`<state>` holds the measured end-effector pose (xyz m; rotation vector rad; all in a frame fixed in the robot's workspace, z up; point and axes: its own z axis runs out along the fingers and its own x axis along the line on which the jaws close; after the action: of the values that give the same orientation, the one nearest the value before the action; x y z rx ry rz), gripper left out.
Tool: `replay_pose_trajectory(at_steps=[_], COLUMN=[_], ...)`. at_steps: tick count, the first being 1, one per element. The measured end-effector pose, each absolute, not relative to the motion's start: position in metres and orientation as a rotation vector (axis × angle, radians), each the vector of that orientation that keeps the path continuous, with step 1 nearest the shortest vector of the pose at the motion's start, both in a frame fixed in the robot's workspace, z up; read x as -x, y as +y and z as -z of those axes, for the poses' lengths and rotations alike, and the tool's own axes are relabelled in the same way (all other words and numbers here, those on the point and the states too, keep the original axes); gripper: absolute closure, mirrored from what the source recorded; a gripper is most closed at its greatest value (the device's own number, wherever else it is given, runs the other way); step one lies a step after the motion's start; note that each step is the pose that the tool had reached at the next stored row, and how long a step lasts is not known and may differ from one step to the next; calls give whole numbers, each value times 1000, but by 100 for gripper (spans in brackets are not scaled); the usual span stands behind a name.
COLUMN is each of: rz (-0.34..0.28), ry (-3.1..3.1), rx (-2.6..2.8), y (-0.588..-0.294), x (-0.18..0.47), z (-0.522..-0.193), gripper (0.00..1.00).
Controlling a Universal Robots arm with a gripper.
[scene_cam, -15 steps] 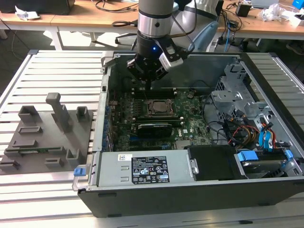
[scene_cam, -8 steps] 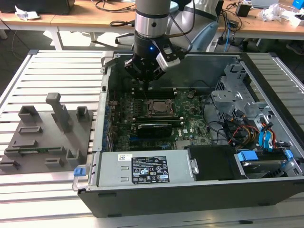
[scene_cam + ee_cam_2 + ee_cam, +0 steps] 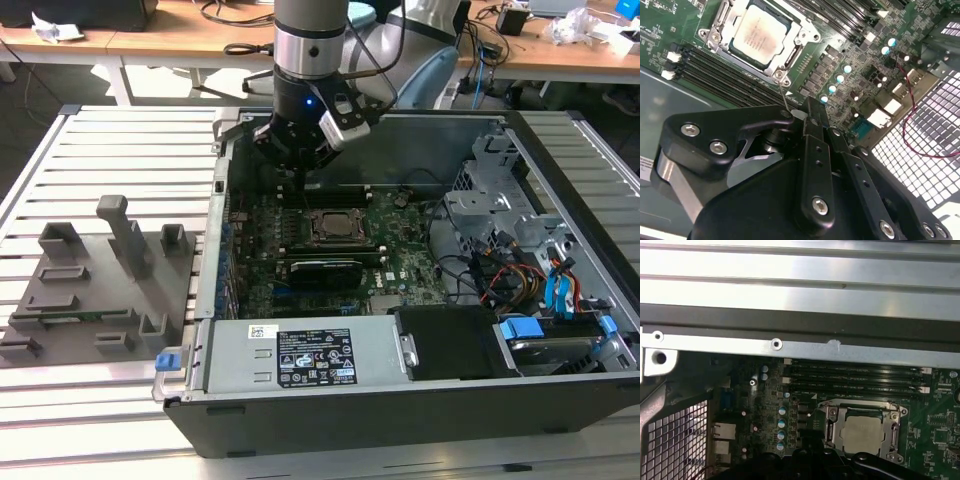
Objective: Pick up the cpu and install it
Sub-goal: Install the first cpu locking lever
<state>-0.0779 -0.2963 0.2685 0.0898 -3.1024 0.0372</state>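
cpu (image 3: 759,34) seated in socket frame (image 3: 801,40) mid-motherboard, so it sits aligned | gripper (image 3: 807,117) above the board's rear edge — empty, fingers together

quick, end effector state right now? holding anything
end effector: shut, holding nothing; it hangs above the motherboard beside the socket, where the cpu already sits.

We see a slatted metal table (image 3: 120,130) carrying an open computer case (image 3: 400,400) (right in the exterior view) and a grey fixture (image 3: 100,290) left.
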Motion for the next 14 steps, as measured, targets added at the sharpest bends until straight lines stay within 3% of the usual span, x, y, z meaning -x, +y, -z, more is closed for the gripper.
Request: replay_pose_trajectory(at_steps=[14], rz=[-30], ry=[-3103], rx=[-90], y=[-288], x=[92], z=[-268], gripper=[89])
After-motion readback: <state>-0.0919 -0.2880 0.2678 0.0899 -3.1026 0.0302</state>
